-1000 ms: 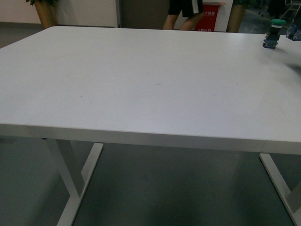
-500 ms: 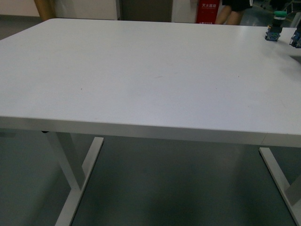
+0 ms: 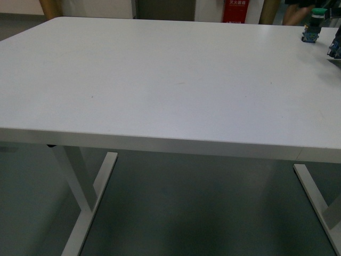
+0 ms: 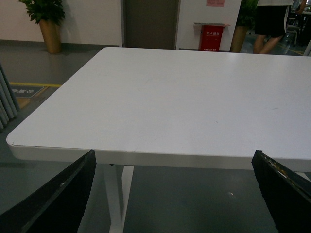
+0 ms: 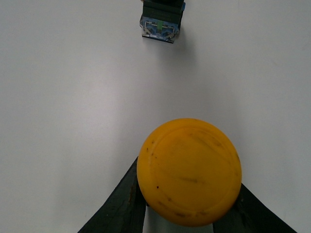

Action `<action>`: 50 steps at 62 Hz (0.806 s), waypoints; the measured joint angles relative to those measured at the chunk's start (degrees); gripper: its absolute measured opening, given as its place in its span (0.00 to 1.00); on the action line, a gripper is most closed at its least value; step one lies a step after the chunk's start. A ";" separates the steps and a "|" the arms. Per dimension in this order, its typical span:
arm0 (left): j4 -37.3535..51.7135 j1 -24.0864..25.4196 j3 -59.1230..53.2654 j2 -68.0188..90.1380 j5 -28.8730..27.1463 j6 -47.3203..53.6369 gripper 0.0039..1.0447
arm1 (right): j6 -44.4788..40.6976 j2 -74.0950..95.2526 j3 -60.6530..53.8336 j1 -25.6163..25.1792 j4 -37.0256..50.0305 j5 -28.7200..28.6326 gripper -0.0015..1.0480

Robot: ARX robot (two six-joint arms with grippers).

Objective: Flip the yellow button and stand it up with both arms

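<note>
The yellow button (image 5: 189,170) fills the lower part of the right wrist view, its round yellow cap facing the camera. My right gripper (image 5: 189,206) is shut on it below the cap, with a black finger (image 5: 119,206) on either side, above the white table (image 5: 73,97). The button's body is hidden behind the cap. My left gripper (image 4: 172,194) is open with nothing between its fingers (image 4: 53,199), off the table's near edge (image 4: 170,158). In the front view a blue-grey piece (image 3: 335,47) is cut off by the right edge; I cannot tell what it is.
A like button with a green cap (image 3: 311,25) stands upright at the table's far right; its blue-grey body (image 5: 160,22) lies just beyond the yellow cap. A red box (image 4: 210,36), a potted plant (image 4: 47,22) and a person's legs (image 4: 269,24) are behind the table.
The front view has shifted: the table's far edge sits higher in the frame. A blue-grey piece is still at the right edge, beside the green-capped button.
</note>
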 joint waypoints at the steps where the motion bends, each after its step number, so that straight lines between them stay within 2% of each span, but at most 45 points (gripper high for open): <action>1: 0.00 0.00 0.00 0.00 0.00 0.00 0.94 | 0.02 0.00 -0.07 0.00 0.02 0.00 0.29; 38: 0.00 0.00 0.00 0.00 0.00 0.00 0.94 | 1.70 0.26 -1.16 0.33 0.96 -0.04 0.29; 41: 0.00 0.00 0.00 0.00 -0.02 0.00 0.94 | 1.73 0.28 -1.16 0.33 0.94 0.00 0.33; 50: 0.00 0.00 0.00 0.00 0.00 0.00 0.94 | 1.90 0.37 -1.16 0.33 0.96 -0.02 0.55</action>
